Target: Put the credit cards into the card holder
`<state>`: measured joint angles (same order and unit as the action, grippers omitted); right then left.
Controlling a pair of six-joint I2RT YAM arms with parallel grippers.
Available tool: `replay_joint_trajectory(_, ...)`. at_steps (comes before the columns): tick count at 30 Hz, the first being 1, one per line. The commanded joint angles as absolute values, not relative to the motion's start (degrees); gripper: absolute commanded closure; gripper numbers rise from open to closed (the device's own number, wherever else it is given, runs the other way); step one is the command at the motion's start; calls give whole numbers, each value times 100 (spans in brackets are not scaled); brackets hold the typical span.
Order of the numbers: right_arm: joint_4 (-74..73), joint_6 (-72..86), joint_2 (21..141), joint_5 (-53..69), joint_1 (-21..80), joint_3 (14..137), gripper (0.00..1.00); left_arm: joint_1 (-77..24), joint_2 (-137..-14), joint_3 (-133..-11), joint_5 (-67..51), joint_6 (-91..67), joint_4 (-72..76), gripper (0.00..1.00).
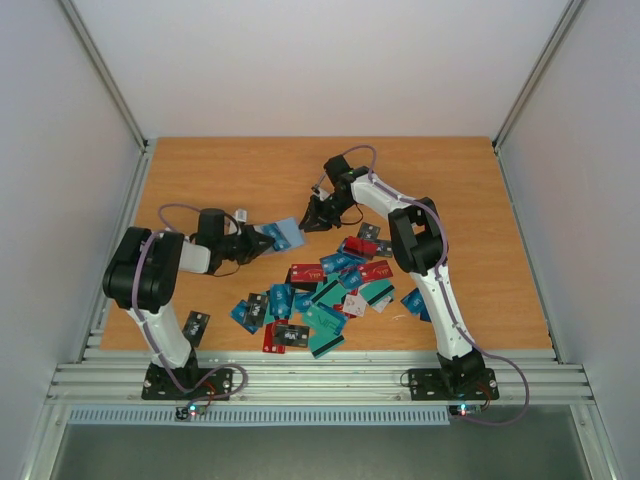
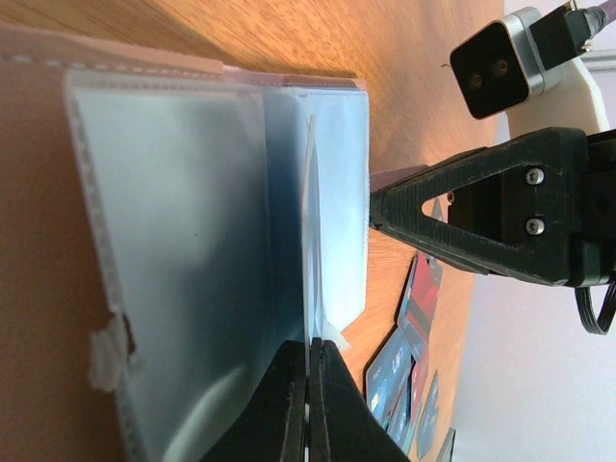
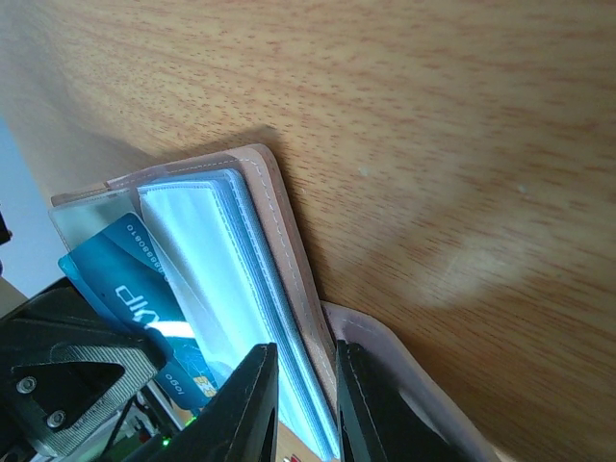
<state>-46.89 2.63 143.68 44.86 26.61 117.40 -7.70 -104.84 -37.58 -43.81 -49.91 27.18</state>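
Observation:
The card holder [image 1: 288, 232] is held off the table by my left gripper, its light blue pockets fanned open. My left gripper [image 2: 310, 345] is shut on one thin clear pocket leaf of the card holder [image 2: 192, 241]. My right gripper [image 3: 306, 351] is part open around the pinkish cover and the stack of pocket leaves of the card holder [image 3: 207, 241]. A blue card [image 3: 120, 279] lies against a clear leaf; how deep it sits in a pocket I cannot tell. The other credit cards [image 1: 320, 290] lie scattered on the wood in front of the arms. In the top view the left gripper [image 1: 266, 238] and right gripper [image 1: 314, 216] nearly meet.
A lone dark card [image 1: 196, 325] lies beside the left arm's base, and blue cards [image 1: 414, 301] lie next to the right arm. Red and blue cards [image 2: 420, 310] show beyond the holder. White walls close in the wooden table [image 1: 230, 175] on three sides.

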Motion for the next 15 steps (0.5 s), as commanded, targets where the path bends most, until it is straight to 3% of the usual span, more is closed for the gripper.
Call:
replay_joint_trajectory(1, -4747, 290, 14632, 4342, 2698, 11587, 81, -791, -10503, -3732, -4474, -4893, 2703, 100)
replay_joint_trajectory(15, -4736, 287, 14624, 4381, 2697, 11566, 82, -791, -10973, -4346, -4769, -4789, 2146, 100)
